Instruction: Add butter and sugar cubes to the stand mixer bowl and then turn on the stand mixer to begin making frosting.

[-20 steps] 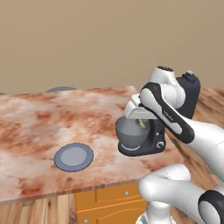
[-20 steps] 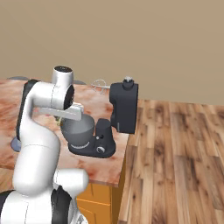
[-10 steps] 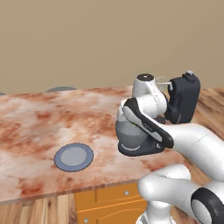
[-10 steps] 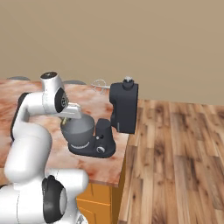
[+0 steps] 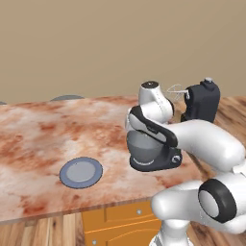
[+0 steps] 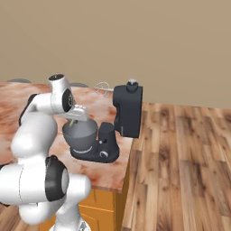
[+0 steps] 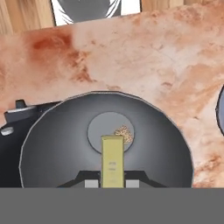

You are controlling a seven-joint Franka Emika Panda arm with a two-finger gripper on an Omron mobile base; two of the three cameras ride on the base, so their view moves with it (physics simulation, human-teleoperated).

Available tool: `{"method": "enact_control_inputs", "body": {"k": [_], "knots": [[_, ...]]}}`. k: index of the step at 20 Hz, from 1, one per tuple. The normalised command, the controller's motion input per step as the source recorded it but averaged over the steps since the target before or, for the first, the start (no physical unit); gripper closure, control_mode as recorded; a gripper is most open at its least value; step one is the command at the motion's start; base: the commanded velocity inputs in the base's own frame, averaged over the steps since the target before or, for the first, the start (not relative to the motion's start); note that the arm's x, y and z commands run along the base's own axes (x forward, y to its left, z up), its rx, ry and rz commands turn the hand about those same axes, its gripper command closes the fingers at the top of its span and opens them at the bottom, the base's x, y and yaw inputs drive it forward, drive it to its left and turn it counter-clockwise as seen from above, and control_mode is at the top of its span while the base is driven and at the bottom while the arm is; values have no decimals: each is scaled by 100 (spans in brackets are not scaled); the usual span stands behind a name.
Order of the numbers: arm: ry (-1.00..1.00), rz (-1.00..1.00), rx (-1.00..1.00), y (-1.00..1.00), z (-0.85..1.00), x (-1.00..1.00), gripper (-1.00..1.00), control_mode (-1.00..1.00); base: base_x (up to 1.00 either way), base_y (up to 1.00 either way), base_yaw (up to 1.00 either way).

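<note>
The pale-yellow butter (image 7: 112, 161) stands upright between my finger tips, directly over the open grey stand mixer bowl (image 7: 57, 144). My gripper (image 7: 111, 183) is shut on the butter. Small beige sugar cubes (image 7: 124, 132) lie on the bowl's flat bottom, just past the stick. In the right base view my gripper (image 6: 72, 121) hangs at the rim of the bowl (image 6: 81, 136), which sits on the dark stand mixer (image 6: 127, 110) with its head tilted up and its whisk (image 6: 103, 87) raised. From the left, my arm hides part of the bowl (image 5: 142, 148).
A flat blue-grey plate (image 5: 81, 172) lies on the marble counter (image 5: 43, 129) to the left of the mixer. The counter's right edge runs just beyond the mixer base (image 6: 101, 153), with wood floor (image 6: 180, 158) below. A plate edge (image 7: 220, 105) shows at the right of the hand view.
My arm has swung its upper joints toward the left and folded lower over the bowl. The butter stays held above the bowl. Mixer and plate have not moved.
</note>
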Motion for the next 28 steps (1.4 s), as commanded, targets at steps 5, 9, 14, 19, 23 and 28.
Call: {"method": "enact_control_inputs", "body": {"k": [5,9,14,19,23,28], "knots": [[7,-9,-3,0,-37,47,100,-100,0,0,0],[5,-8,-1,-1,-44,32,100,-100,0,0,0],[0,-9,-1,0,-46,3,100,-100,0,0,0],[0,-10,-1,0,-39,0,100,-100,0,0,0],[0,-11,0,0,-37,0,100,-100,0,0,0],[0,-11,-3,0,-52,0,100,-100,0,0,0]]}}
